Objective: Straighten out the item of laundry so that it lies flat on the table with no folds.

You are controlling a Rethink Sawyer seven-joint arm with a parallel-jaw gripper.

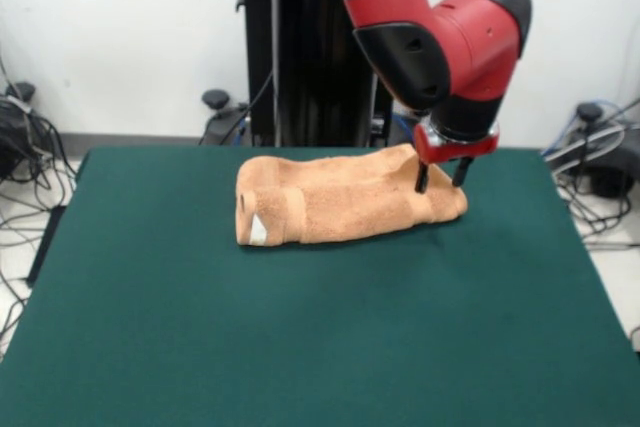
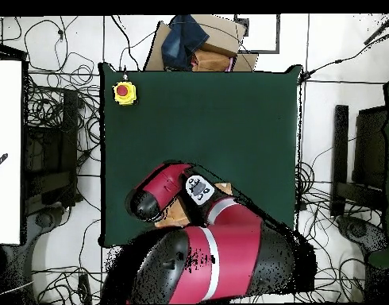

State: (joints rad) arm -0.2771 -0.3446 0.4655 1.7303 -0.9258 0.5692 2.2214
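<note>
The towel (image 1: pixel 345 200) lies bunched and folded into a long, rumpled bundle on the far half of the table (image 1: pixel 300 347), in the front view running from left of centre toward the right. Its left end is rolled over on itself, with a small white tag (image 1: pixel 258 231) showing at the lower left corner and a faint woven band beside it. The gripper (image 1: pixel 441 179) is at the right end of the towel; its two dark fingers (image 1: pixel 422 178) stand slightly apart, with their tips at the cloth. No cloth is pinched between them. In the overhead view the red and black arm (image 2: pixel 217 250) covers nearly all of the towel; only small tan patches (image 2: pixel 175 214) show beside it. A yellow box with a red button (image 2: pixel 125 92) sits at a table corner there.
</note>
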